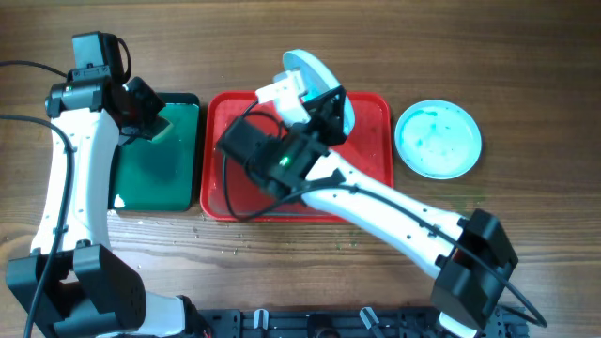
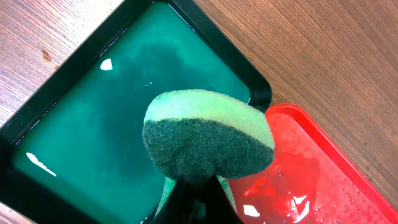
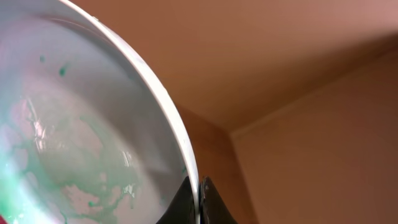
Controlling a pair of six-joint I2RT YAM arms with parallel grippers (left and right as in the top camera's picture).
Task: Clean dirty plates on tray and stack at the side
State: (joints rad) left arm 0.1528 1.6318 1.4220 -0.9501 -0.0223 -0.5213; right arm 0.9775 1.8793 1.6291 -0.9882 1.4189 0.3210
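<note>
Right gripper clamped on the rim of a smeared pale plate, tilted above the red tray. Left gripper pinches the sponge over the dark green tray. Aqua plate sits beside the red tray, smears showing. Third plate unseen. Judged early: nothing clean, nothing stacked.

The right arm lies slantwise across the red tray behind the right pincer and its tilted plate, blocking the middle. An aqua plate sits on the worktop to that pincer's right. Beneath the left pincer and its sponge, the green tray lies unobstructed.
</note>
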